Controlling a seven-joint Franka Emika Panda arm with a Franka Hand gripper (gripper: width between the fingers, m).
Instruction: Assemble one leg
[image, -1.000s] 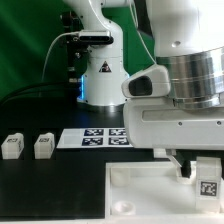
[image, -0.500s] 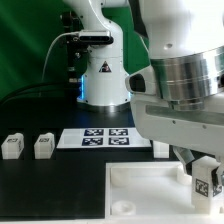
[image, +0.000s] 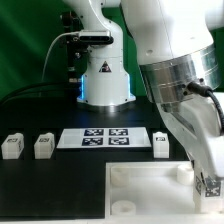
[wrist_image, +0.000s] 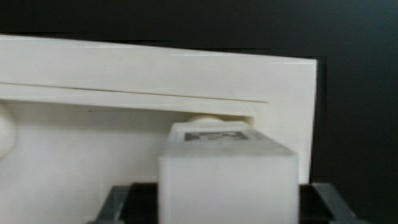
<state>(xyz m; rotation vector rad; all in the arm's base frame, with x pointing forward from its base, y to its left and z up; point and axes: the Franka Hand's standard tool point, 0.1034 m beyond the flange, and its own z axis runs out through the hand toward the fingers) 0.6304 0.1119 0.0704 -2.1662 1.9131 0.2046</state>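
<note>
Jaws clamp leg (wrist_image: 228, 170) | over tabletop (image: 150, 185) corner

Exterior view: the white robot arm fills the exterior view's right and is cut by the top and right edges. It hides the gripper's fingers, so their spacing cannot be read. The small white plastic peg-like leg (image: 210, 185) at the lower right shows two tagged faces, partly cropped by the right edge. The large flat white square tabletop (image: 140, 185) runs off the bottom edge, and the arm covers its far right part. The tags on the thin flat white marker board (image: 100, 138) are too small to read.

Wrist view: the leg (wrist_image: 228, 170) is blurred and cut off by the bottom edge; its tag is illegible.
</note>
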